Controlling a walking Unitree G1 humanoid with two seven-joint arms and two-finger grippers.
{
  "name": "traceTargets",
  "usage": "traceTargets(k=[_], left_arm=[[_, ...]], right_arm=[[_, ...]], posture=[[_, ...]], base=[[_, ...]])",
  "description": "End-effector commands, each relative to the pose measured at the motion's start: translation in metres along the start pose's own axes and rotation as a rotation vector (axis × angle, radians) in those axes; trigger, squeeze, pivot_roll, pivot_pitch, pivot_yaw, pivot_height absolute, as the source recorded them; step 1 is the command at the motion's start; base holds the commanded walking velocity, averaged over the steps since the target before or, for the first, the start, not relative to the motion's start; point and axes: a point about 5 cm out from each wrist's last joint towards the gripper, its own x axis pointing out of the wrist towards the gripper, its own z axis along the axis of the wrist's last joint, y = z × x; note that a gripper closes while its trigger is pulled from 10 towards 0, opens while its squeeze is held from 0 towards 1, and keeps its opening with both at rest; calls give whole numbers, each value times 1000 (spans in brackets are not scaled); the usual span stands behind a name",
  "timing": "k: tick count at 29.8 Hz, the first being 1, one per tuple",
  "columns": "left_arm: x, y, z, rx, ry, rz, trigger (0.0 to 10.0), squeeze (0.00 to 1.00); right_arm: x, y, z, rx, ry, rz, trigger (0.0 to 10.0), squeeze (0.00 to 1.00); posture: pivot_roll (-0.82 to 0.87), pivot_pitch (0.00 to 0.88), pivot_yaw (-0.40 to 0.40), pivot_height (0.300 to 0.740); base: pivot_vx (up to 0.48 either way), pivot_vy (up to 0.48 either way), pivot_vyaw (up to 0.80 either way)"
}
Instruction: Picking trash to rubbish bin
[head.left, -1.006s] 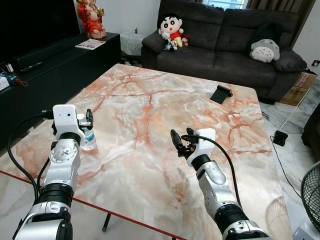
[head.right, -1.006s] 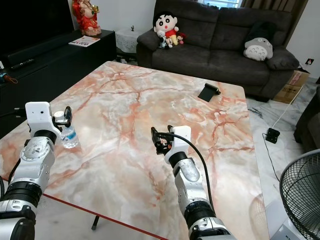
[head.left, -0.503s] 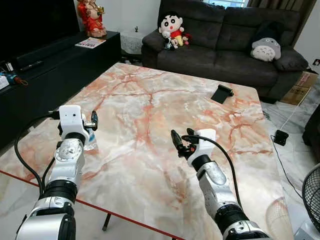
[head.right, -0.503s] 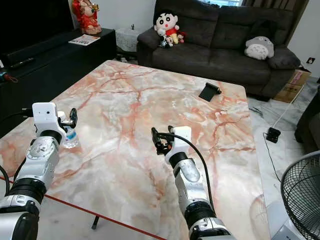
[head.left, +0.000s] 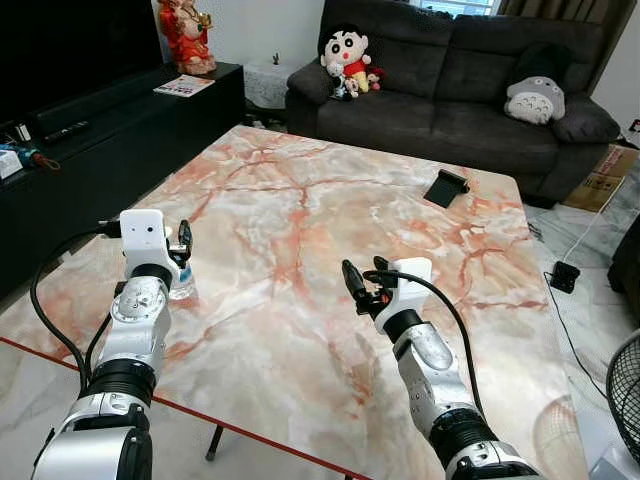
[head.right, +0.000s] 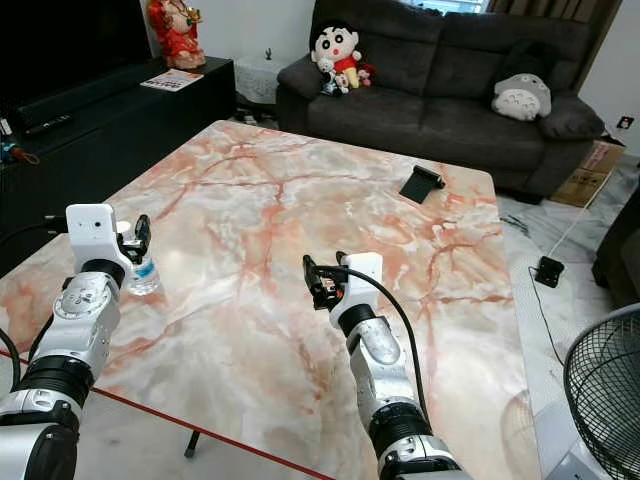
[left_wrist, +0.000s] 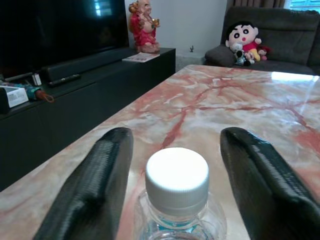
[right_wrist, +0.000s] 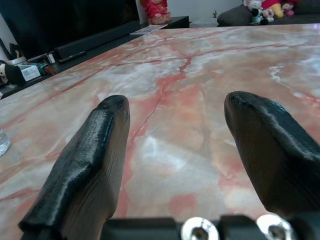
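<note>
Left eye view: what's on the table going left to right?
Left gripper around the water bottle → right gripper → black phone stand.

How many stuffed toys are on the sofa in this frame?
2 large ones: a cartoon-boy doll at the sofa's left end and a grey plush near its right end. Smaller toys cluster beside the doll; their number is unclear.
</note>
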Motion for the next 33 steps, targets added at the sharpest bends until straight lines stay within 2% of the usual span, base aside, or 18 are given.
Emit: traceTargets(k=[1,18,24,27,28,29,30,31,32,33], left_arm=[[3,-5,4,-5,-5,-18,0,0],[-1,-8,-5,-7,27,-31,0,0],[-3,-15,-7,-11,26,-38,0,0],[-6,-23,-3,-23,-15,-32,0,0],[-7,-25,0,-21,-41,-25,824,0],[-8,-26,2,-18,-59,-20,824,0],[-10,-30,6,-18,-87,-20,7765,0],[-12,-33,10,-12,-119,-19,10000,0],[-16,-41,16,18,-163,-30,10000,0],[-16,-41,16,18,-163,-30,10000,0]], right_arm=[[0,-1,2,-7,-3,-4,10000,0],[0,-1,2,-6,1,-1,10000,0],[1,0,2,-7,3,0,10000,0],[1,0,2,-7,0,0,10000,0],[1,0,3,-7,-3,-1,10000,0],[2,0,3,-6,-6,-1,10000,0],[2,0,4,-5,-11,-4,10000,0],[2,-1,5,-6,-16,-7,10000,0],[3,-1,9,-8,-31,-12,10000,0],[3,-1,9,-8,-31,-12,10000,0]], posture=[[-4,25,-92,740],[0,26,-92,740],[0,27,-92,740],[0,27,-92,740],[-1,24,-89,740],[-1,24,-89,740],[-1,23,-89,740],[2,23,-89,740],[2,23,-89,740],[2,23,-89,740]], base=[[0,0,0],[0,0,0],[0,0,0],[0,0,0],[0,0,0],[0,0,0],[0,0,0],[0,0,0],[0,0,0],[0,0,0]])
